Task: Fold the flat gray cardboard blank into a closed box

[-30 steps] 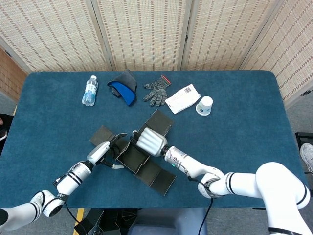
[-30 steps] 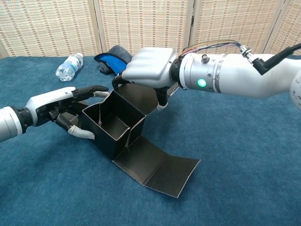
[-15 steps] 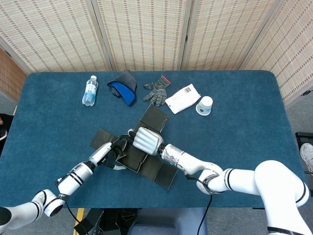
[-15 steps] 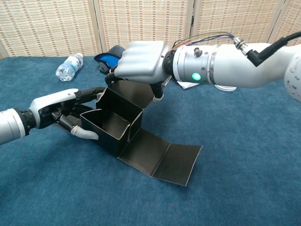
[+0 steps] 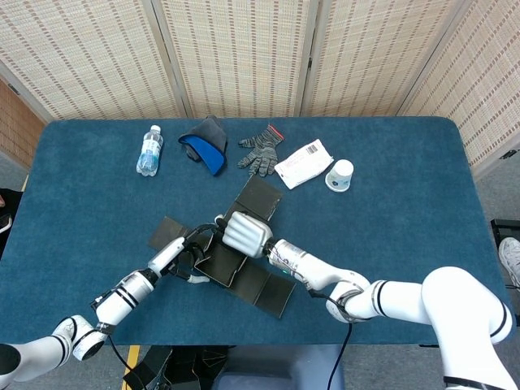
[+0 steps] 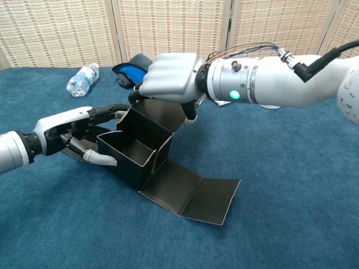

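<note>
The dark gray cardboard box (image 6: 137, 148) stands half-formed on the blue table, its walls up and its top open. A long lid flap (image 6: 190, 193) lies flat toward me on the right. My left hand (image 6: 84, 134) grips the box's left wall, with fingers (image 6: 112, 109) over the rim and the thumb low against the outside. My right hand (image 6: 168, 78) comes from the right and holds the far wall from above. In the head view the box (image 5: 223, 260) sits between the left hand (image 5: 183, 252) and right hand (image 5: 246, 233), with flat flaps spreading far (image 5: 262, 197) and left (image 5: 168, 230).
Along the far side lie a water bottle (image 5: 149, 150), a blue-and-black cloth item (image 5: 207, 146), a gray glove (image 5: 260, 150), a white packet (image 5: 303, 162) and a white cup (image 5: 340, 175). The table's near edge (image 5: 244, 345) runs close below the box.
The box has turned a little, and its lid flap moved with it. My right hand shifted only slightly, staying over the far wall.
</note>
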`<state>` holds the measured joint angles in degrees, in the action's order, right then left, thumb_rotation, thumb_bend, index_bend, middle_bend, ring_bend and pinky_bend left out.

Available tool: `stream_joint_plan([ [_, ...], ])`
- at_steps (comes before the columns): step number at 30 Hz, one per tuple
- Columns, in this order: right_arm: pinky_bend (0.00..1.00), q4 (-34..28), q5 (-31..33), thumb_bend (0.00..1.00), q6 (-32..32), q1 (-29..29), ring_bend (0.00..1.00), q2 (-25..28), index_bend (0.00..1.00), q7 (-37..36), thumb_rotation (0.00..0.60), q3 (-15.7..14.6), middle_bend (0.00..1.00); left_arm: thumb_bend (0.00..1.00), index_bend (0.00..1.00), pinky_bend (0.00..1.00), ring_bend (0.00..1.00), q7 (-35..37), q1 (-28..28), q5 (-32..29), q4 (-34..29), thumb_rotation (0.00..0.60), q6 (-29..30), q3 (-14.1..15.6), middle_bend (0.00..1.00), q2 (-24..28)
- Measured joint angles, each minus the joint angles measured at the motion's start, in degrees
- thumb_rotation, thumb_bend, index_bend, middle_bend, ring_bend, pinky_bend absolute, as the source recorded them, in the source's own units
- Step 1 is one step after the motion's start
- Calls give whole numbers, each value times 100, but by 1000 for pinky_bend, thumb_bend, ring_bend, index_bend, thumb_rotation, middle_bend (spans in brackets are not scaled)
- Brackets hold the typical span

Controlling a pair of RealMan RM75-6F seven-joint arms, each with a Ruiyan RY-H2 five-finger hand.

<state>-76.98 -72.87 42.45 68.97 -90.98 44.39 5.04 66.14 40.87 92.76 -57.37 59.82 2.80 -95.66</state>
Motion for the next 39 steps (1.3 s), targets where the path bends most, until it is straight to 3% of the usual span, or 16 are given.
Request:
stream_joint_plan([
  [7,898,9,52,166,-5,-22,820,-21,287,20,600,11,288,96,139,588,494,346,50,10,121,600,-42,28,99,-56],
  [14,898,-9,108,166,-15,-27,820,-25,287,59,600,30,286,96,150,588,501,578,90,29,204,600,-66,61,173,-95],
  [31,898,-15,276,165,-43,-39,814,-43,286,85,600,59,251,95,226,593,505,772,96,-12,352,600,-85,93,234,-184],
  [39,898,-64,359,152,44,-93,797,-37,26,19,600,101,166,96,233,593,507,849,84,-20,356,600,-66,102,243,-177],
])
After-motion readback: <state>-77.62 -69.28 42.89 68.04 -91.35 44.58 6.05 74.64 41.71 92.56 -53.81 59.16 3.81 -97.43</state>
